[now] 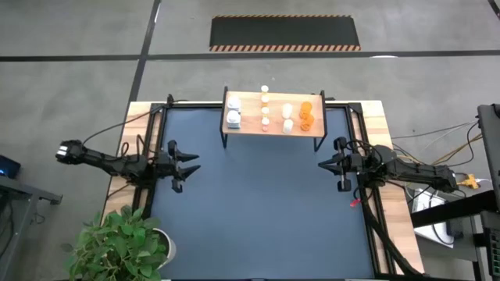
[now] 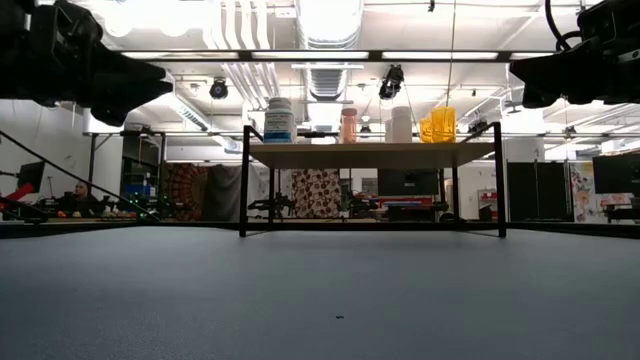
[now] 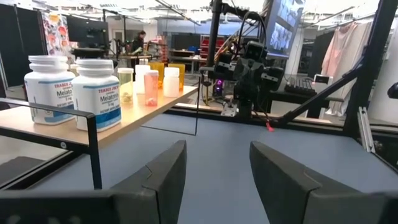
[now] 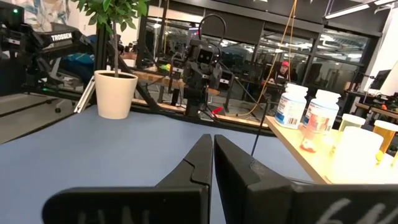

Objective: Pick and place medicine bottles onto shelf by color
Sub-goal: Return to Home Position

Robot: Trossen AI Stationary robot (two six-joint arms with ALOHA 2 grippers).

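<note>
Plainly, I had open surface [image 1: 258,218] between the arms, shelf [image 1: 250,129] at twelve o'clock. Left gripper [image 1: 191,164] at nine: fingers apart, empty. Right gripper [image 1: 323,165] at three: fingers together, empty.

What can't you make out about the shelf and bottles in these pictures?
High view: the medicine bottles are too small, labels unreadable.
Low view: the shelf is seen edge-on; front bottles hide those behind.
Right wrist view: the picture edge cuts off the shelf's far end.
</note>
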